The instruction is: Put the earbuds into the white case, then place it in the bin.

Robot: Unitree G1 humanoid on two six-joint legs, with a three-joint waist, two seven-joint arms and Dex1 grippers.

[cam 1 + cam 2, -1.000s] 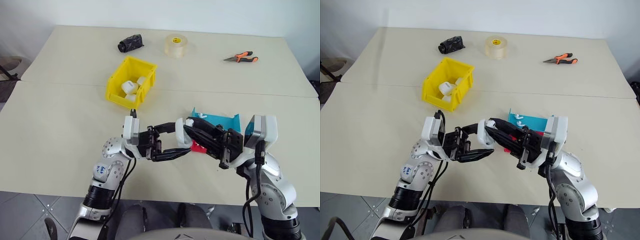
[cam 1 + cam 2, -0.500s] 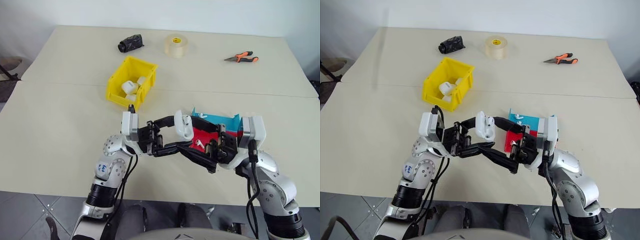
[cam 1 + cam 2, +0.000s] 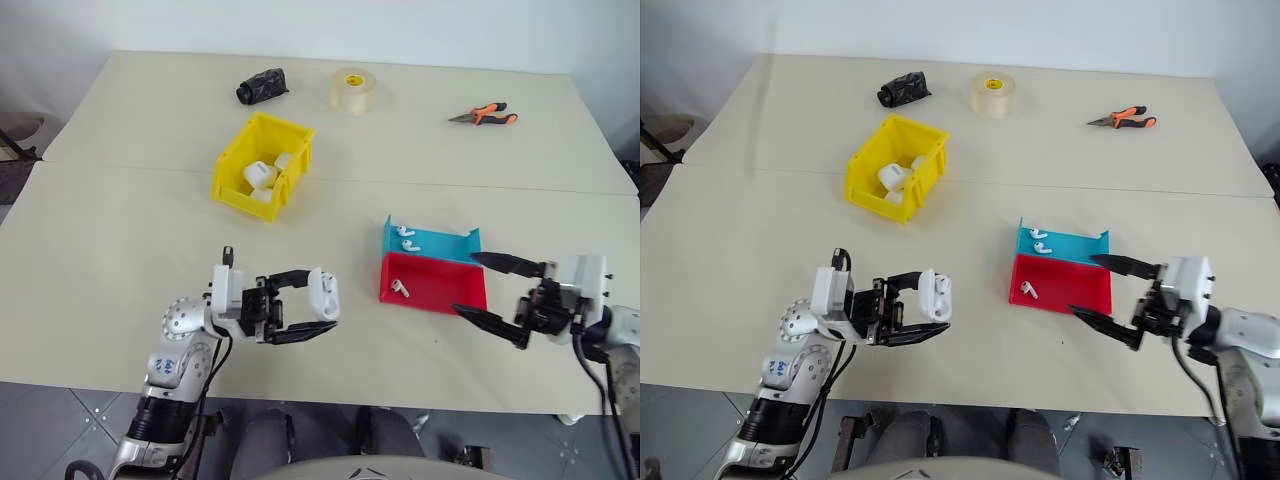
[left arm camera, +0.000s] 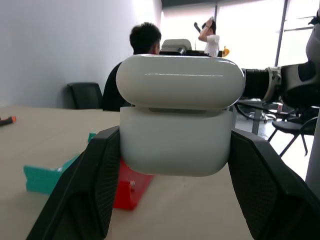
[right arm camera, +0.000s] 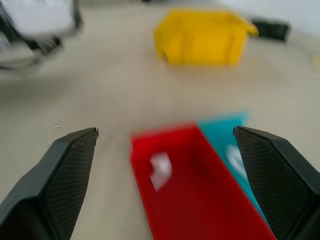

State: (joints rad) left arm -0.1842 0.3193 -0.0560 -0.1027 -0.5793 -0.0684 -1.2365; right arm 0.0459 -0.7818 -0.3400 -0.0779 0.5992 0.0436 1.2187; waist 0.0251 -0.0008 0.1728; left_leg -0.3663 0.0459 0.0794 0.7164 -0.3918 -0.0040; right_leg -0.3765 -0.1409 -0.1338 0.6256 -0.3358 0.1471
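**Case in my left fingers, lid open, earbud next**

White case sits clamped between my left fingers, held above the surface near its front edge, lid open as far as I can see. My right fingers stand wide apart and hold nothing, hovering by the front right edge just beside the red tray.

I judge the step in hand to be picking up an earbud from the trays with my right hand, while my left hand keeps holding the case in place. To do it well I should keep the squeeze firm on the glossy shell, bring my right fingers down over the earbud rather than against the tray wall, and close them only once it is between them.

The bin already holds a few white cases. The red tray holds one earbud. The teal tray, touching the red tray on its far side, holds two earbuds. So there are earbuds to put into this case.
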